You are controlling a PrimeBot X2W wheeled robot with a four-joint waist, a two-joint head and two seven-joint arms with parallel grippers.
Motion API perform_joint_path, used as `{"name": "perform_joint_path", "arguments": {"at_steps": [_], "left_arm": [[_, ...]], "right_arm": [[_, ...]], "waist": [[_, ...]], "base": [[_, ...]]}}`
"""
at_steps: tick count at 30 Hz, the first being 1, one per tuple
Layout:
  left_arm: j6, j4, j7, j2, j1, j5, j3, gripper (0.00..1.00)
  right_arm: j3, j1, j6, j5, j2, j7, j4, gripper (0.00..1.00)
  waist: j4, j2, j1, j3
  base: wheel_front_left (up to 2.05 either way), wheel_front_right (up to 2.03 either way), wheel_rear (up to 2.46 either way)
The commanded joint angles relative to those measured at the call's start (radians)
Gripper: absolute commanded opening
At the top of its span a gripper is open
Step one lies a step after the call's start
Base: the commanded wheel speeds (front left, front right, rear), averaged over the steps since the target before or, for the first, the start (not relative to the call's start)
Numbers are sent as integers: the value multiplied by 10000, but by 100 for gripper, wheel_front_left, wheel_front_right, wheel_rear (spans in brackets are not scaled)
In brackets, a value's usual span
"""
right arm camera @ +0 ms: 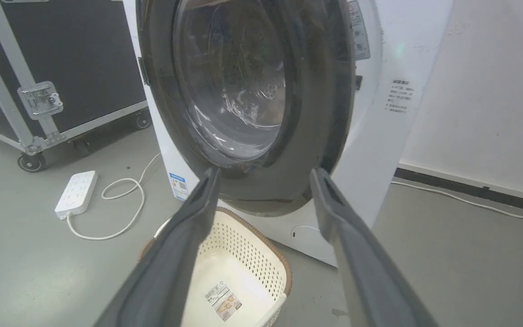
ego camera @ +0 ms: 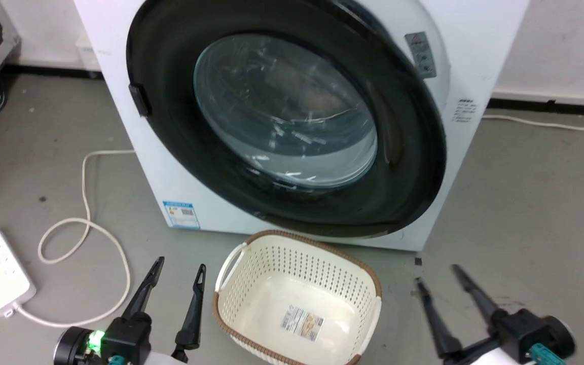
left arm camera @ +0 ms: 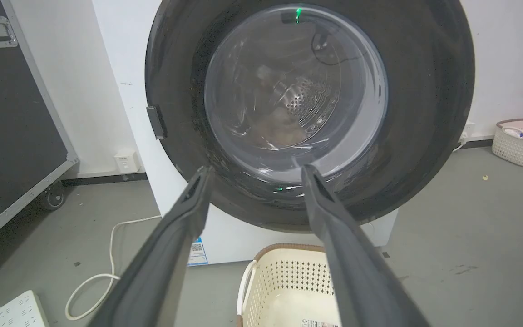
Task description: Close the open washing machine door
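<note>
Both jaws wide apart, empty.

Washer (ego camera: 474,50) top and door (ego camera: 170,101) upper rim cut by top edge. Basket (ego camera: 292,263) near rim cut by bottom edge. Sticker (ego camera: 181,214) print too small to read. Brownish mass (left arm camera: 279,129) behind door too blurred to identify.

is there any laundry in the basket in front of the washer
No, the cream laundry basket holds no clothes; the head view shows its bare bottom with just a paper label stuck on it.
</note>
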Motion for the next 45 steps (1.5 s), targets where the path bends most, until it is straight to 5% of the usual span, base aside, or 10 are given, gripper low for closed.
{"name": "perform_joint_path", "arguments": {"at_steps": [1,2,3,4,15,27,36,45], "left_arm": [[113,65,-50,-130,64,192,-7,100],[157,72,-50,-207,45,232,30,100],[157,72,-50,-207,45,232,30,100],[199,91,-50,-337,-37,269,105,100],[42,333,-50,-982,-951,273,295,100],[-245,482,-51,-1642,-1658,501,339,100],[-346,514,-51,-1866,-1893,637,351,100],[-411,582,-51,-1960,-1988,744,416,100]], "right_arm": [[243,-120,8,160,-168,-44,-61,93],[379,-235,8,242,-251,-44,-94,22],[379,-235,8,242,-251,-44,-94,22],[658,-532,8,427,-466,-44,-162,0],[1787,-3495,8,1783,-2327,571,-1,0],[2571,-6578,8,3907,-4662,879,1723,0],[2627,-8485,8,4567,-5264,998,3436,0],[2163,-9704,8,4704,-5042,1188,5122,0]], "waist": [[138,-1,1,218],[188,-1,1,321],[188,-1,1,321],[311,-1,1,630],[1047,-1,1,2355],[1984,-1,1,3390],[2259,-1,1,3673],[2209,-1,1,3786]], "base": [[0,0,0],[0,0,0],[0,0,0],[0,0,0],[0,0,0],[0,0,0],[0,0,0],[0,0,0]]}}
